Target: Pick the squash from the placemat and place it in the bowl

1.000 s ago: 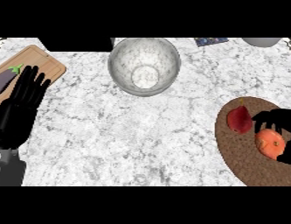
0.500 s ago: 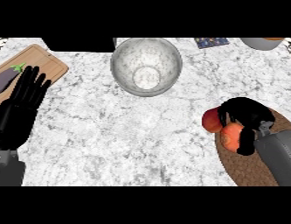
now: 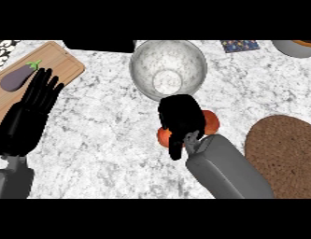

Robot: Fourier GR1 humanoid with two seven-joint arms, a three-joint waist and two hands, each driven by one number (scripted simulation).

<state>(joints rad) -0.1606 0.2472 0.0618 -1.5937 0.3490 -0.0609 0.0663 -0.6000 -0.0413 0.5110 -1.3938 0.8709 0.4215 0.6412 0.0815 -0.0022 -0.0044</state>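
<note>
Squash (image 3: 209, 122) sits clamped in right hand's (image 3: 180, 116) curled fingers, near side of bowl (image 3: 168, 69); left hand (image 3: 30, 113) rests, fingers straight.

The orange-red round squash (image 3: 211, 122) is mostly hidden under black curled fingers, above the marble counter, just below the clear glass bowl (image 3: 168, 68). The brown oval woven placemat (image 3: 292, 154) lies well right.

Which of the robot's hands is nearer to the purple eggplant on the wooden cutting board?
Left. The left hand rests open just right of the purple eggplant; the right hand, curled round the orange-red squash, is near the centre, below the glass bowl.
</note>
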